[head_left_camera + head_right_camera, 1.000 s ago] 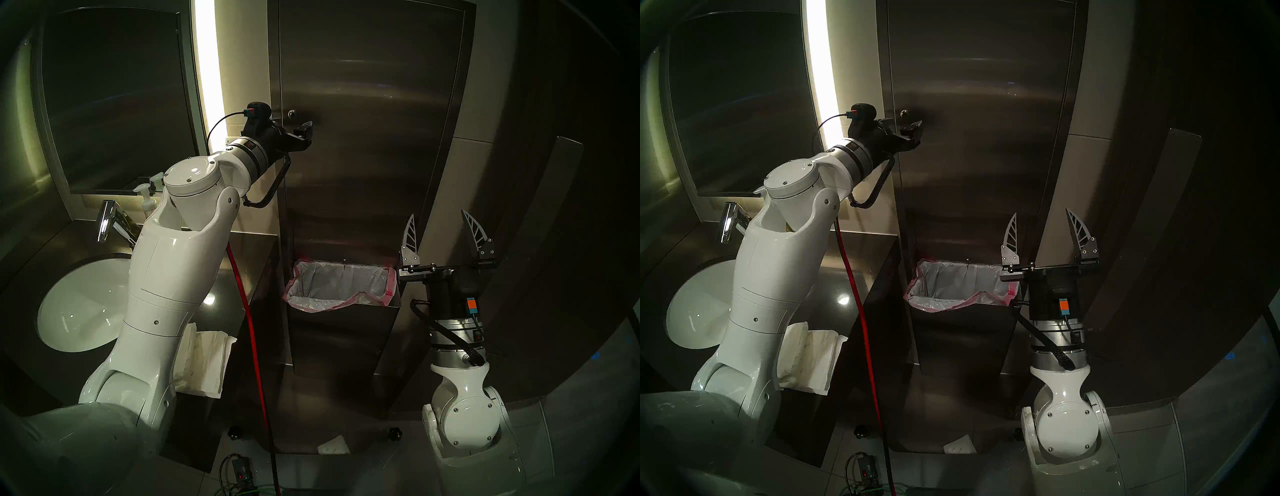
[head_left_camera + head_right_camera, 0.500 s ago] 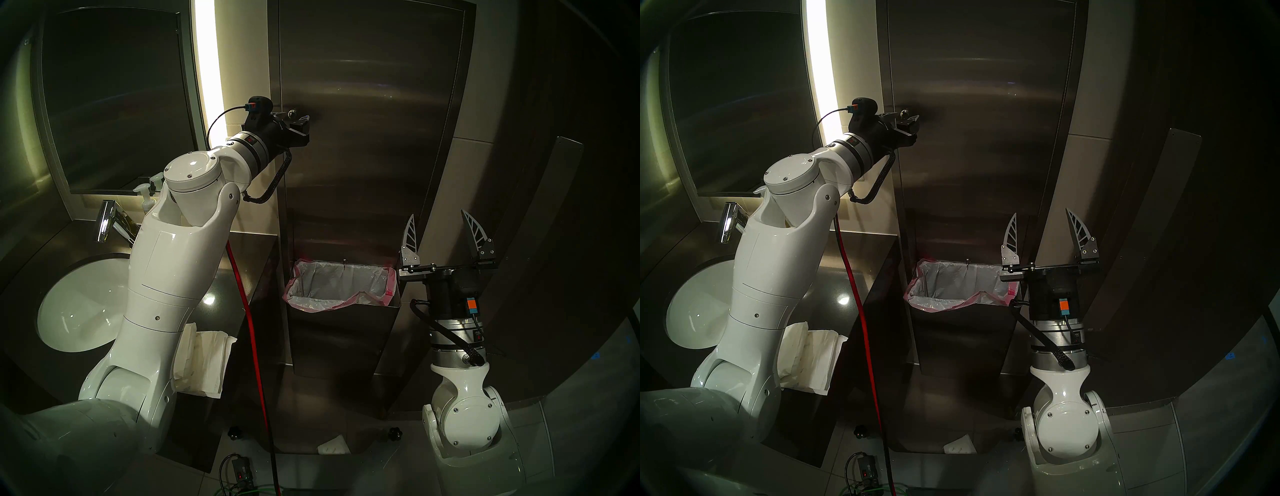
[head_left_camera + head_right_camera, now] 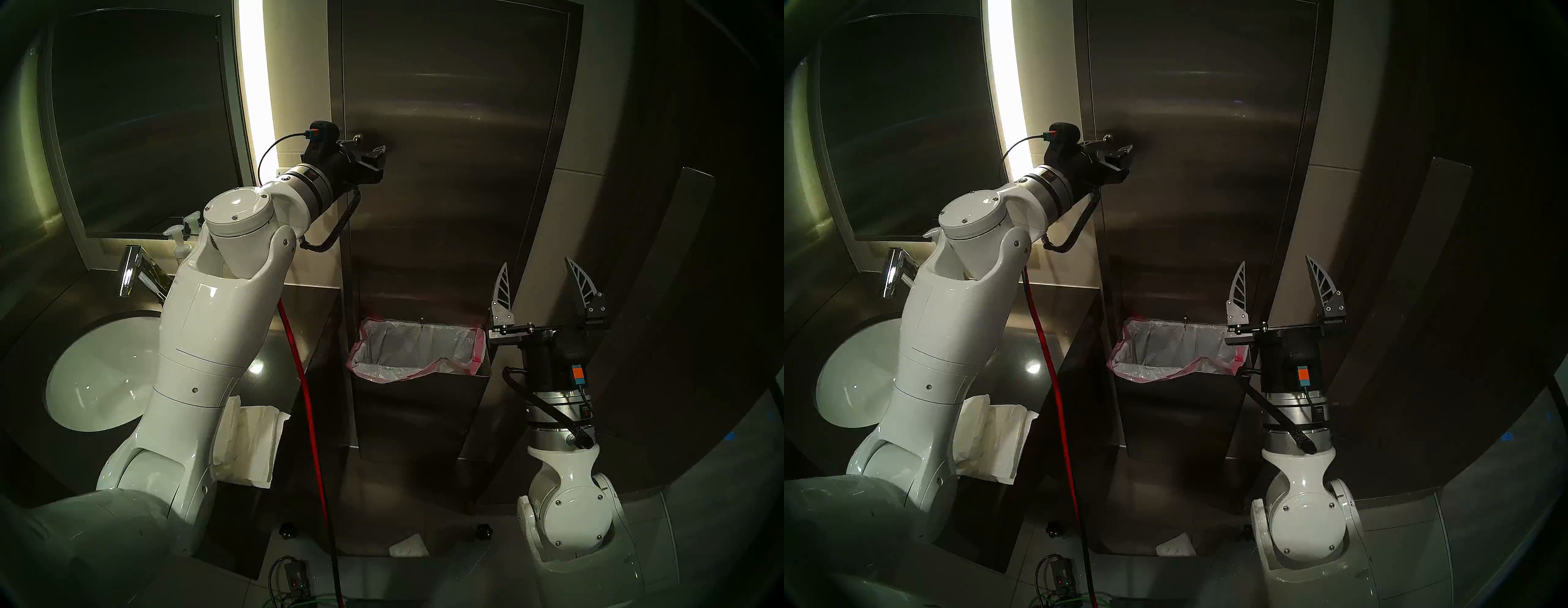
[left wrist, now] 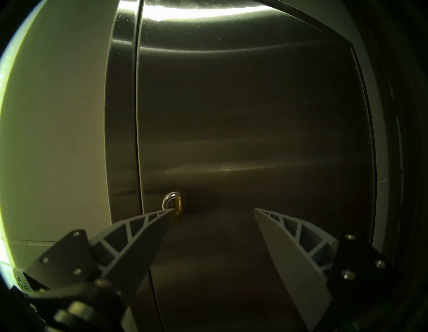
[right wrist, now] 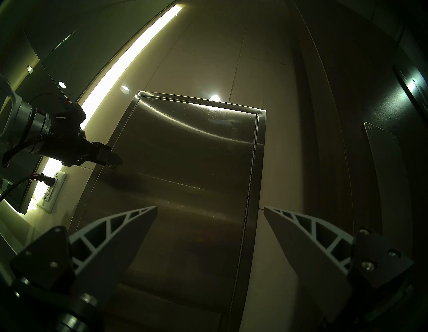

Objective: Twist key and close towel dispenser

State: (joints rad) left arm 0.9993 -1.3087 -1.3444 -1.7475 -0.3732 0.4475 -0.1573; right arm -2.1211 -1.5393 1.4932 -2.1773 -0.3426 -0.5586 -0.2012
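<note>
The towel dispenser [image 3: 445,170] is a tall brushed-steel wall cabinet, and its long door lies flush in the frame; it also shows in the other head view [image 3: 1199,170] and the right wrist view [image 5: 185,162]. The brass key [image 4: 178,209] sits in the round silver lock near the door's left edge, its head edge-on and vertical; it also shows in the head view [image 3: 359,137]. My left gripper [image 4: 213,209] is open at lock height [image 3: 370,149]. One fingertip [image 4: 165,213] is at the key's left side; the other stands far right. My right gripper [image 3: 536,263] is open and empty, low right.
A steel waste bin with a pink-edged liner [image 3: 418,352] hangs below the dispenser. A sink [image 3: 97,373], faucet [image 3: 129,269] and a stack of white paper towels [image 3: 250,441] are on the counter to the left. A red cable [image 3: 305,403] runs down beside my left arm.
My left gripper has barely moved, staying at lock height, but is less open than before. The right arm has not moved.
</note>
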